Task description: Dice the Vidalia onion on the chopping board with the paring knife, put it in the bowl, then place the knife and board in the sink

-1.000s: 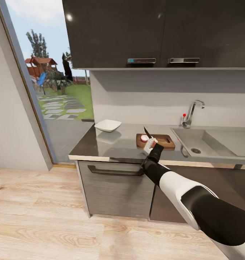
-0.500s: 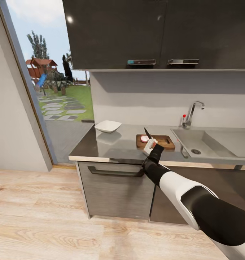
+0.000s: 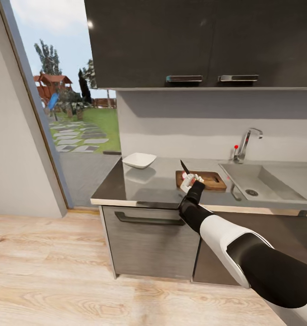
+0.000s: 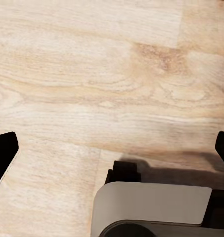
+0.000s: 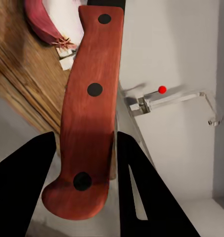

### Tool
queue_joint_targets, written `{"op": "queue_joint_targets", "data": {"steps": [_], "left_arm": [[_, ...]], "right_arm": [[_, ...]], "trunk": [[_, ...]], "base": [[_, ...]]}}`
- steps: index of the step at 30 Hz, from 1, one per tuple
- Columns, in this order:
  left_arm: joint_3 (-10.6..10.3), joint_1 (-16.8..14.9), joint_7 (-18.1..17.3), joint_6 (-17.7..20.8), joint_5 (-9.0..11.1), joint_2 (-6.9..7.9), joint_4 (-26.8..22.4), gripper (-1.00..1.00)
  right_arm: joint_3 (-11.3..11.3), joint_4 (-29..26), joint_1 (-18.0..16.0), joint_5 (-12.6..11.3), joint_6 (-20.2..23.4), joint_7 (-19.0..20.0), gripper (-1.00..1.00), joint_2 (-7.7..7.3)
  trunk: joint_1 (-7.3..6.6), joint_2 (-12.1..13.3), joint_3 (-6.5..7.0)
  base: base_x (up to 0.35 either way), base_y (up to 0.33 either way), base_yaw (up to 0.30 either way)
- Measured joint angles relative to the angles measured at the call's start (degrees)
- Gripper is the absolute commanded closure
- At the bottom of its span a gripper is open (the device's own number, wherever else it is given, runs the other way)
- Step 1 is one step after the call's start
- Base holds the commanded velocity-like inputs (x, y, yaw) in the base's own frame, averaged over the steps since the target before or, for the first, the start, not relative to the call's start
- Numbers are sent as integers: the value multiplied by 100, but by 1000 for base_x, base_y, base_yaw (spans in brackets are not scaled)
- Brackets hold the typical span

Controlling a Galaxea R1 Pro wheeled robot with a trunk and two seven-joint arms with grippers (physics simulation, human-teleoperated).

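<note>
I have the right gripper (image 3: pixel 188 183) clamped on the paring knife (image 5: pixel 89 106), its reddish-brown riveted handle held between the two dark fingers and the dark blade (image 3: pixel 184 166) pointing up and away, just right of frame centre in the head view. The chopping board (image 3: pixel 212 179) lies on the countertop (image 3: pixel 139 188) directly behind the gripper, between the white bowl (image 3: pixel 139 160) at centre-left and the sink (image 3: pixel 266 181) at right. On the board, the right wrist view shows a pale onion piece with purplish-red skin (image 5: pixel 52 19) in the upper left of its frame, with small white diced bits (image 5: pixel 66 61) beside it; the dicing looks unfinished to me. Main risk: a badly angled down-stroke pushes the rounded piece off the board or skids the board toward the counter's front edge. The handle could also twist in so narrow a clamp. The left gripper (image 4: pixel 112 150) stands wide apart over wood flooring (image 4: pixel 92 74), holding nothing.
</note>
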Motion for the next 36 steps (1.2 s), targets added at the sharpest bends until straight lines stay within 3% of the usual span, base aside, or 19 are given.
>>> {"op": "queue_joint_targets", "data": {"steps": [11,36], "left_arm": [[0,-1,0,1,0,0,1,-100],[4,0,1,3,0,10,0,-100]], "right_arm": [[3,7,0,-4,0,4,100,0],[15,201,25,-11,-9,49,100,0]], "trunk": [[1,0,31],[0,0,34]], "base": [[4,3,-199],[40,44,-4]]}}
